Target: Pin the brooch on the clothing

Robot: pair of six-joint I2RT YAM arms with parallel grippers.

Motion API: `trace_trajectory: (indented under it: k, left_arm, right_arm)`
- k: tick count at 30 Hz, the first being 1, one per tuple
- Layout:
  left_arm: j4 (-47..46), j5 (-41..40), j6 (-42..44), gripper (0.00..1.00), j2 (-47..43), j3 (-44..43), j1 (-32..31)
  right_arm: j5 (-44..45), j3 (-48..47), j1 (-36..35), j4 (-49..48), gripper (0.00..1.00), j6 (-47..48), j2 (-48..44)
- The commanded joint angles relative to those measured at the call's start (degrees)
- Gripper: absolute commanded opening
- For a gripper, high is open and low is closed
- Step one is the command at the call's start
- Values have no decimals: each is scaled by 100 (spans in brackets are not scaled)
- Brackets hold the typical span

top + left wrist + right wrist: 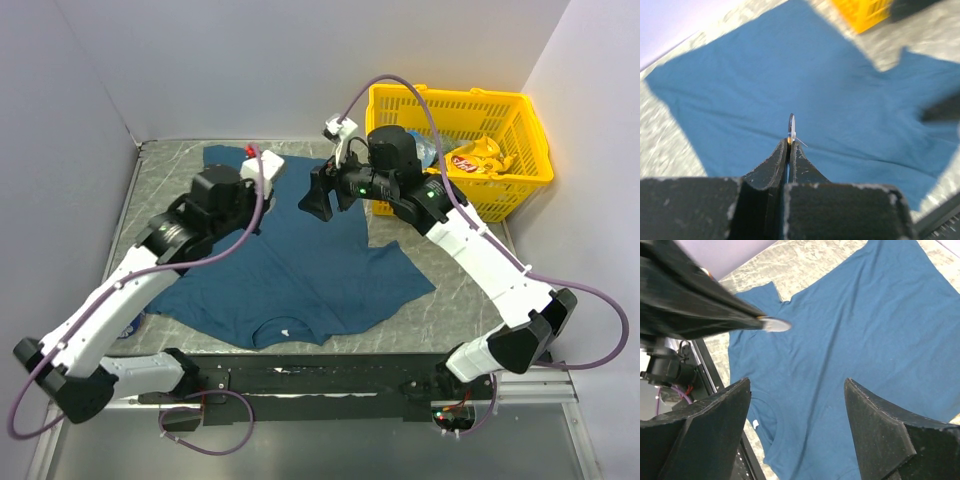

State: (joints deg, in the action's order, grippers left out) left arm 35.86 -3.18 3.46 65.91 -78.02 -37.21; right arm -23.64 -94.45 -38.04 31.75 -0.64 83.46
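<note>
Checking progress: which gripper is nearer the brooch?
Left. The left gripper pinches the brooch at its fingertips; the right gripper stands open close by, not touching it.

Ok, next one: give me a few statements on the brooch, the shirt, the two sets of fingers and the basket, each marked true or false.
1. The left gripper has its fingers shut on the brooch. True.
2. The brooch is already pinned to the T-shirt. False: it sits at the tips of the left fingers, over the shirt.
3. The right gripper has its fingers clamped on a fold of the shirt. False: they stand wide open, holding nothing.
4. A yellow basket stands at the far right corner of the table. True.
5. The shirt is bundled inside the basket. False: it lies spread on the table.
</note>
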Motion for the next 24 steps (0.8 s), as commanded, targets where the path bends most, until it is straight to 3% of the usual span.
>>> trace_trajectory:
  k: [1, 7, 12, 24]
  left_arm:
    - [-254, -1595, -310, 1, 273, 58, -339]
    - [-360, -2546, -724, 1, 826, 67, -901]
    - [-447, -3100, -1005, 1, 1240, 15, -1209]
    - [-422, -2987, -1436, 1, 1776, -178, -1332]
  right_arm:
    - [192, 67, 51, -64, 84, -260, -243]
    - [720, 497, 305, -63, 88, -463, -541]
    - [1238, 1086, 411, -265, 100, -454, -1085]
    - [1449, 2133, 658, -81, 100, -489, -1920]
